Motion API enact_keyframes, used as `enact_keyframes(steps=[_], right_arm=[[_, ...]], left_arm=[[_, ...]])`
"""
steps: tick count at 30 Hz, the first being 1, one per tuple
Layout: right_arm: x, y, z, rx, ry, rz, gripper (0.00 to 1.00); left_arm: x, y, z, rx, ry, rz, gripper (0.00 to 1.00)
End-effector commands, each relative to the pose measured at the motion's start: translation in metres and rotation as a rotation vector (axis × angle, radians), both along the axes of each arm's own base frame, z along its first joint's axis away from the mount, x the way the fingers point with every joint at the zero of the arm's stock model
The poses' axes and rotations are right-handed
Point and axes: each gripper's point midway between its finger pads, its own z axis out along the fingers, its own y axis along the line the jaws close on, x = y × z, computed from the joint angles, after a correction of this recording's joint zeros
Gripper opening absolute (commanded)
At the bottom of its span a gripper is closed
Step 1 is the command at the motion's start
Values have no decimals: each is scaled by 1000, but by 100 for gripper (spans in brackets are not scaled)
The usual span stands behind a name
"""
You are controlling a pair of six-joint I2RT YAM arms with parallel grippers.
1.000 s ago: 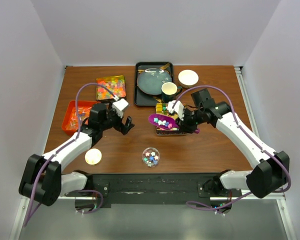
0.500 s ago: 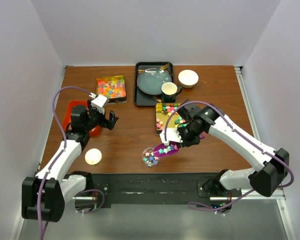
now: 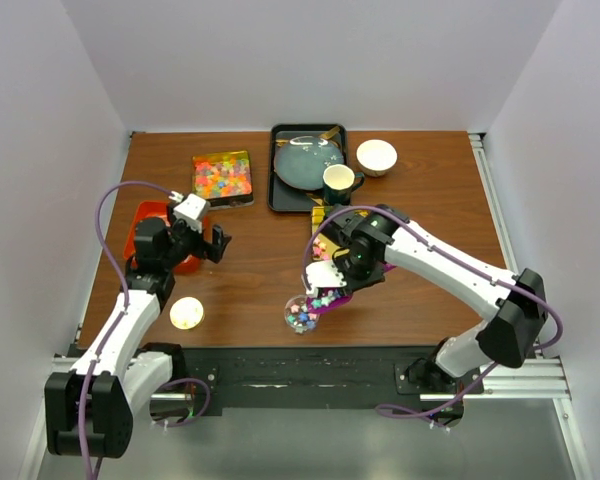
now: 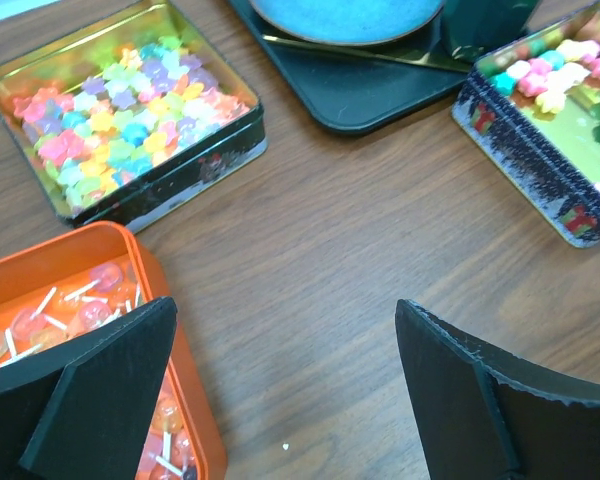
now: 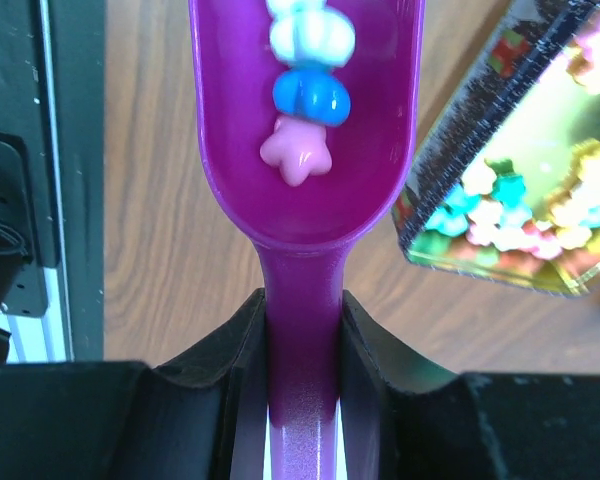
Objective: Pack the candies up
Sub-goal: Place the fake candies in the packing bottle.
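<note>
The candies lie in the purple scoop, now tipped over the jar at the 6 o'clock edge of the surface. A second ago the scoop hung over the tin. My right pincer is clamped on the scoop's handle. My left pincer, jaws apart, has withdrawn toward 9 o'clock. Pouring looks imminent.

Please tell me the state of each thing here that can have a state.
jar: open, partly filled.
scoop: over jar, carrying candies.
right gripper: fingers shut on scoop.
left gripper: fingers open, empty.
left tin: open, full.
right tin: open, partly empty.
</note>
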Motion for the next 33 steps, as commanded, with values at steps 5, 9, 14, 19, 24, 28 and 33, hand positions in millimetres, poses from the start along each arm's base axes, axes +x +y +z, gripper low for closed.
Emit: enact_keyframes(steps=[5,9,14,19,24,28,33], right_arm=[[5,-6,19,-170,-137,-18,0],[7,-7,18,-234,-160,-35,0],[5,-8,24,-261,-199,-23,0],[4,-3,39,-182,-226,-47,0],[4,18,62,-1,-246,-161,0],[13,20,73,85,-288,-241,0],[35,-4,76,114,-301,-374,0]], left_arm=[[7,23,3,46,-39,117,96],[6,29,-2,67,-28,147,96],[6,45,-17,113,12,220,96],[6,45,-36,150,81,196,93],[13,49,-46,195,110,195,92],[22,53,-64,222,189,203,86],[36,49,-59,218,195,179,65]])
